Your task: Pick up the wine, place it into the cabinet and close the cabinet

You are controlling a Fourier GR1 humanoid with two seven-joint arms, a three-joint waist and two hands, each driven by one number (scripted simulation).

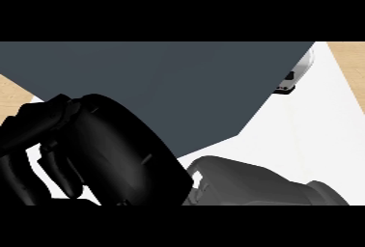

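Nearest thing: right robot hand (92, 149), huge and black at the lower left, fingers bent at its left side; I cannot tell whether they wrap anything, so its state is unclear to me.
Grey forearm (264, 185): low in the middle and right, running off the bottom edge; the black hand shows at its end, so the left robot hand is out of sight.
Cabinet (178, 82): a broad dark grey slab fills the upper middle; probably its door or side seen very close, though I cannot say whether it stands open or closed.
Wine: no bottle shows anywhere; it may be behind the black hand or already inside, but I cannot say.
Counter (314, 140): white, at the right.
White object (296, 75): small, at the slab's right edge, too unclear to name.
Progress: judging from the hand so close to the slab, probably the placing or closing stage; nothing confirms either is finished.
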